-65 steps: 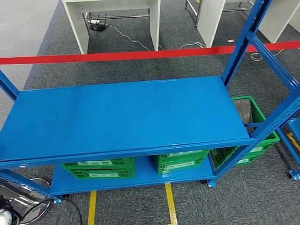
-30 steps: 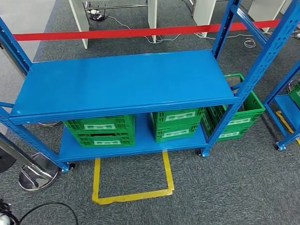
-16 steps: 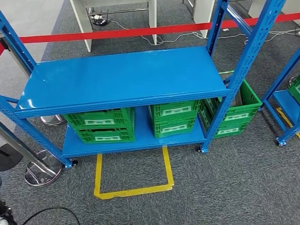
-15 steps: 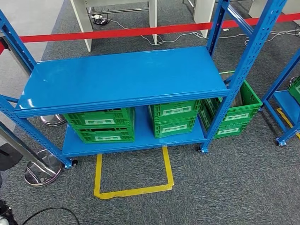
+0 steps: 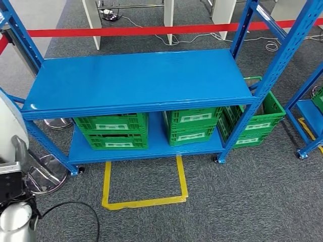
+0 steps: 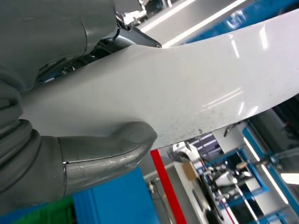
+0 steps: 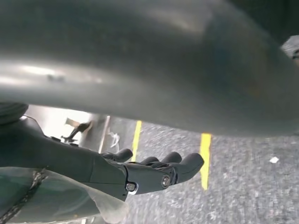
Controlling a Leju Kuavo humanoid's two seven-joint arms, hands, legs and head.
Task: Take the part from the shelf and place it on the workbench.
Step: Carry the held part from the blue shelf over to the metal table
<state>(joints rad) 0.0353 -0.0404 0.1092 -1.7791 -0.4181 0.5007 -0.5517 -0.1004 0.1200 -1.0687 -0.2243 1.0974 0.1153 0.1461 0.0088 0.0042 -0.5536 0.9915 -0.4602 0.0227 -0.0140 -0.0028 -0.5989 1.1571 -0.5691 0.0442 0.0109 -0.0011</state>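
Grey carpet (image 5: pixel 247 201) runs under a blue shelf (image 5: pixel 137 80), its upper board bare, with a red barrier tape (image 5: pixel 152 31) stretched behind it. On the lower board sit two stacks of green crates (image 5: pixel 112 131) side by side — a further stack of two green crates (image 5: pixel 263 123) stands on the floor just past the rack's right post. Yellow floor tape (image 5: pixel 145 201) marks out a square on the carpet in front of the rack.

At the left edge of the head view a white curved part (image 5: pixel 9 126) shows. In the left wrist view the left hand (image 6: pixel 53 121) grips that part, the thick grey thumb (image 6: pixel 109 151) pressed against one face and darker fingers on the other.

The right hand (image 7: pixel 141 172) shows in its wrist view with dark fingers (image 7: pixel 183 165) stretched out nearly straight and close together, holding nothing, above the carpet and yellow tape lines.
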